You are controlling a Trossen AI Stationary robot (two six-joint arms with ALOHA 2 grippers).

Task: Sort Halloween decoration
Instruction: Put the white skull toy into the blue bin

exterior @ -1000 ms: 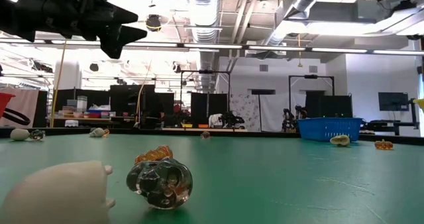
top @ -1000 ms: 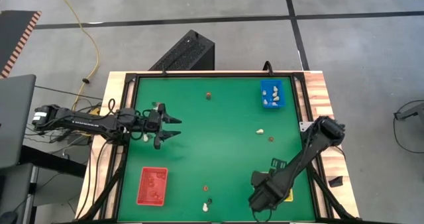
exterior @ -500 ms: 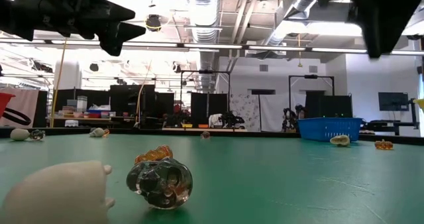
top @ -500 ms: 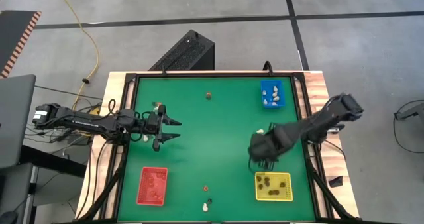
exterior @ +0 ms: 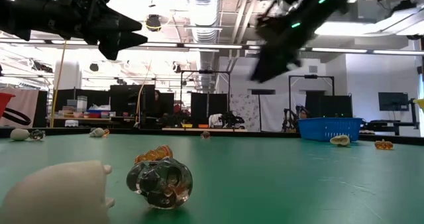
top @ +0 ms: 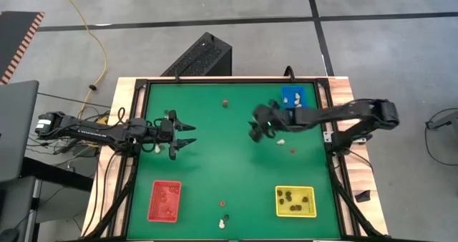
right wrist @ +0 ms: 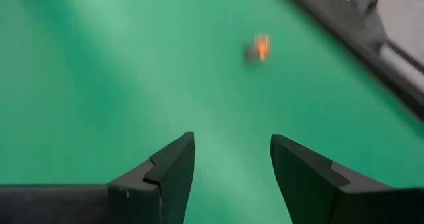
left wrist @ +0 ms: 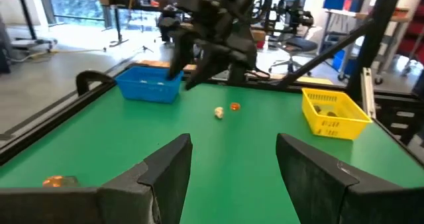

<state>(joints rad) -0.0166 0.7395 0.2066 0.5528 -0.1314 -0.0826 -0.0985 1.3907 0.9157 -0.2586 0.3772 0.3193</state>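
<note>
The right gripper (top: 259, 124) hangs above the green table (top: 236, 156) with its fingers (right wrist: 169, 168) spread apart and nothing between them; it sits just beside the blue tray (top: 293, 101), on the side toward the table's middle. In the right wrist view a small orange-and-dark trinket (right wrist: 258, 49) lies on the green surface ahead of the open fingers, near the table's dark edge rail. A whitish-cream trinket (top: 281, 142) and a reddish-brown trinket (top: 292, 150) lie close to each other on the mat, a little nearer the yellow tray (top: 295, 201) than the gripper is.

The left gripper (top: 187, 135) waits over the table on the far side from the blue tray, its fingers also apart and empty, raised clear of the surface in the low view.

The Halloween decoration is partly sorted. Cream pieces (top: 291, 104) lie in the blue tray, dark pieces (top: 289, 196) in the yellow tray, and reddish pieces (top: 167, 197) in the red tray (top: 164, 200). Loose ones remain on the mat: a brown one (top: 225, 103) well across from the blue tray along the same edge, a cream one (top: 157, 148) just beside the left gripper, and between the red and yellow trays a reddish one (top: 222, 202) with a dark-and-white pair (top: 223, 221) by the table's edge.
</note>
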